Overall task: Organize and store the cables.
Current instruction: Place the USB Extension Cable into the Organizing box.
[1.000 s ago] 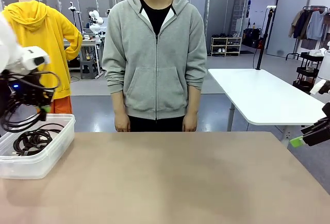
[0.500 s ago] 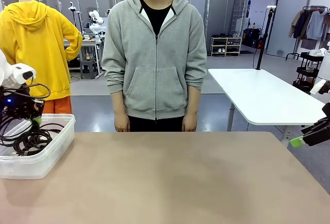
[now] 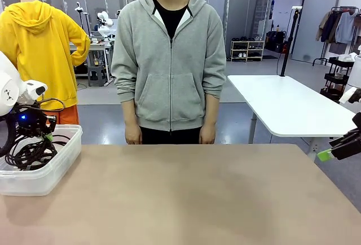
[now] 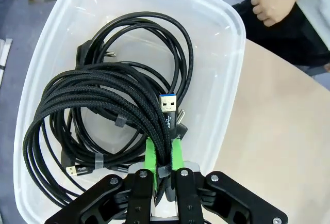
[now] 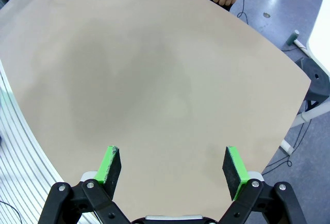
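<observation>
- Braided black cable, coiled, is pinched between the green pads of the left end effector; the coil hangs inside a clear bin, its blue USB plug pointing up just above the pads.
- More cables lie coiled on the bin's floor beneath.
- Bin sits at the counter's left edge.
- Right end effector hovers with its pads spread wide, grasping nothing.
- A person stands at the far side, arms down.

Bare tan table, grey-hoodied person behind, white table beyond at right.
</observation>
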`<state>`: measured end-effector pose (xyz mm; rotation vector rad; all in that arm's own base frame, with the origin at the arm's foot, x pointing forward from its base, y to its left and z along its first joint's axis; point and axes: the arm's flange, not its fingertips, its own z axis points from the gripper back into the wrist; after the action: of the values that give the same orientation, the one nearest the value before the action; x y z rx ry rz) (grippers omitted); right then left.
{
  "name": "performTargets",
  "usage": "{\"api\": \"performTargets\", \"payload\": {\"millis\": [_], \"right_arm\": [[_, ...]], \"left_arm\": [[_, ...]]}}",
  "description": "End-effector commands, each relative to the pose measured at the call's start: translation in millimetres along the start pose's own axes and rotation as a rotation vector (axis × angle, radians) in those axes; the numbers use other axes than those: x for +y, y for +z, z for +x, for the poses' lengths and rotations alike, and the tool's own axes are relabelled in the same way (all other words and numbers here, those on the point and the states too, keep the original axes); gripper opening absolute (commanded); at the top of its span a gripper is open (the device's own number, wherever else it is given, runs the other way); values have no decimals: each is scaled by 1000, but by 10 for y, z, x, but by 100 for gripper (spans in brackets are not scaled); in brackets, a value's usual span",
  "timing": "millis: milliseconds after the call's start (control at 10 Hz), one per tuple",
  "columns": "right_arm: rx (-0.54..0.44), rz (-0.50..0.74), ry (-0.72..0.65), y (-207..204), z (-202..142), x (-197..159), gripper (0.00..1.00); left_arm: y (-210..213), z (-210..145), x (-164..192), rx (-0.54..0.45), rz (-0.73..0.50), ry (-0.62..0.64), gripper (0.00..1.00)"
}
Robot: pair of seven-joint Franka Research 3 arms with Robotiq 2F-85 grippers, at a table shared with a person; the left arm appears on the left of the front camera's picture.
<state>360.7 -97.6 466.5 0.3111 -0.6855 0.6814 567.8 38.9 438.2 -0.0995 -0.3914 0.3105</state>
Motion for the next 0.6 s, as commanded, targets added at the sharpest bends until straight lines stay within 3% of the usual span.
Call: {"api": "performTargets", "payload": {"millis": [0,300,500], "right_arm": [[12,1,0,15,5,7,100],[12,1,0,15,5,7,100],[12,1,0,15,5,7,100]], "left_arm": [[74,7,-21,-10,1,-4,13],[0,-2,-6,1,0,-1,13],[55,-70,-100,-36,61,-48,13]]}}
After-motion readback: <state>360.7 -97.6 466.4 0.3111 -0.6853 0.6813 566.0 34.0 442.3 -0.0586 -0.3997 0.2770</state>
